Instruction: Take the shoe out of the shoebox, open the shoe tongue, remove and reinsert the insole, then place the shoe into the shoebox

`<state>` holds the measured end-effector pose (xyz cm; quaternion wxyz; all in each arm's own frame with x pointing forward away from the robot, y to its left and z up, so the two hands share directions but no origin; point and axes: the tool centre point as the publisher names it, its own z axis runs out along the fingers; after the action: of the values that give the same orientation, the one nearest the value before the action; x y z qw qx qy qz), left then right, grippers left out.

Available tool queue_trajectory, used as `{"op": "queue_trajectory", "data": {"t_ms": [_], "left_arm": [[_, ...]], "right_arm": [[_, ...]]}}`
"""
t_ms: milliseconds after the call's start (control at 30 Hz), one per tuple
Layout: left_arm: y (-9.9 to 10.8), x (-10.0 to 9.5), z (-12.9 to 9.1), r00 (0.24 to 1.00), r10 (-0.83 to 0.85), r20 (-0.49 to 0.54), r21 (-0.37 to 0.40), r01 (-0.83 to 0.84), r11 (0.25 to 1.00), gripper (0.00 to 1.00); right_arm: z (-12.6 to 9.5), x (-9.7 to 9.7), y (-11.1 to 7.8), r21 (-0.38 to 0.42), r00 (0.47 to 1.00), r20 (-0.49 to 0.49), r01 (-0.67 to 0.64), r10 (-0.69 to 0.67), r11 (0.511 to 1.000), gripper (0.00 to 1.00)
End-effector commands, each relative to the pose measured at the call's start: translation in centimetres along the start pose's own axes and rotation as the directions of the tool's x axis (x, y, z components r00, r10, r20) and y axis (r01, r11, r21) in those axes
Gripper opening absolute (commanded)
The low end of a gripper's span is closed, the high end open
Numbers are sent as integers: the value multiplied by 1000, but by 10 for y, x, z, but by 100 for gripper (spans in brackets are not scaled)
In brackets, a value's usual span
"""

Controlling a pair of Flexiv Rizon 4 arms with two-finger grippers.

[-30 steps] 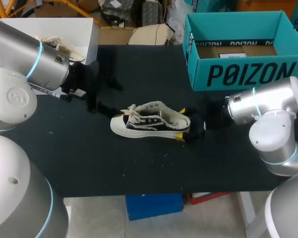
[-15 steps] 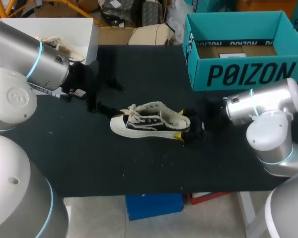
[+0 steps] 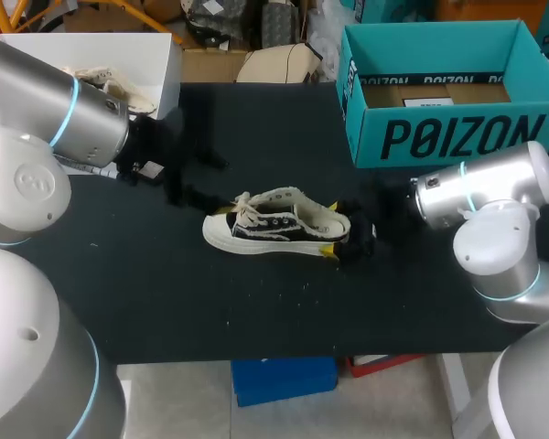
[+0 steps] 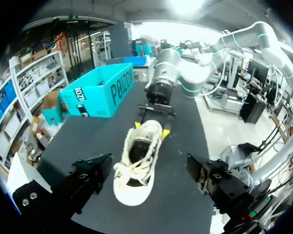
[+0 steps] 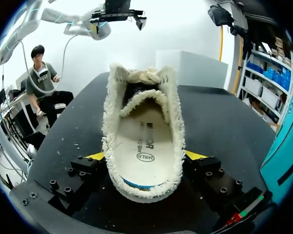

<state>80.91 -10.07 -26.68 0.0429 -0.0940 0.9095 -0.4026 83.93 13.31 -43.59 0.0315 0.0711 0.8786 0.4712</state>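
On the black surface (image 3: 165,302), my right end effector (image 5: 145,161) clamps the shoe (image 3: 274,222) by its heel, likely steadying it; my left end effector (image 4: 150,168) hangs released near the toe.

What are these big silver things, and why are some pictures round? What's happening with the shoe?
The silver things are a robot's two arms. One picture looks down from above the black table. The two round ones come from small cameras on each arm's wrist. On the table are a black and white shoe and an open teal shoebox. The right gripper pinches the shoe's heel between its two yellow-tipped fingers. The left gripper is open near the shoe's toe and touches nothing.
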Motion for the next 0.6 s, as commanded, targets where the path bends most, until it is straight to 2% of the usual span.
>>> {"op": "queue_trajectory", "data": {"t_ms": [33,133,167,600], "left_arm": [[-8,6,7,977,-148,153,-217,179,960,100],[-12,7,10,978,-132,163,-279,174,945,100],[-16,8,10,989,-81,120,-262,110,959,100],[-16,8,10,989,-81,120,-262,110,959,100]], "right_arm": [[3,-1,-1,0,1000,1,-1,1,1000,0],[3,-1,-1,0,1000,1,-1,1,1000,0],[3,-1,-1,0,1000,1,-1,1,1000,0],[3,-1,-1,0,1000,1,-1,1,1000,0]]}}
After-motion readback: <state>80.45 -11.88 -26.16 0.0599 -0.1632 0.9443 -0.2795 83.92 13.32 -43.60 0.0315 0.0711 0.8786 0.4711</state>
